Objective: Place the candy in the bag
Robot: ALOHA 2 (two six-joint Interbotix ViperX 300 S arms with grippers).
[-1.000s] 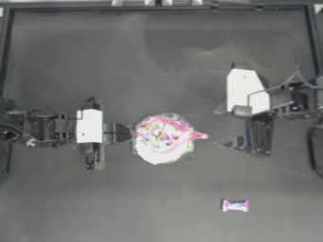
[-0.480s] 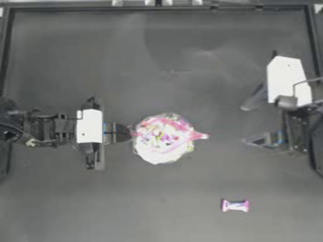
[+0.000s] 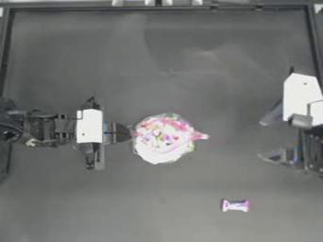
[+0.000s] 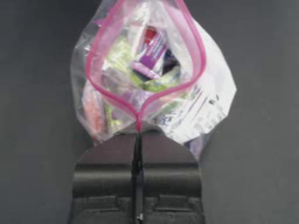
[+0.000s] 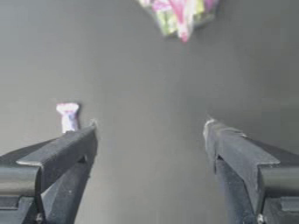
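The bag lies at the table's middle, a clear pouch with a pink seal strip and mixed sweets inside. My left gripper is shut on its left end. In the left wrist view the jaws pinch the seal strip where it comes together, and the bag gapes open beyond them. The candy, small with pink ends, lies alone toward the front right. My right gripper hangs open near the right edge, well apart from both. Its wrist view shows the open jaws, the candy and the bag farther off.
The dark table has a raised rim along its far and side edges. Nothing else lies on it besides the two arms.
My right arm has drawn back from beside the bag toward the right edge. The left gripper, the bag and the candy have stayed put.
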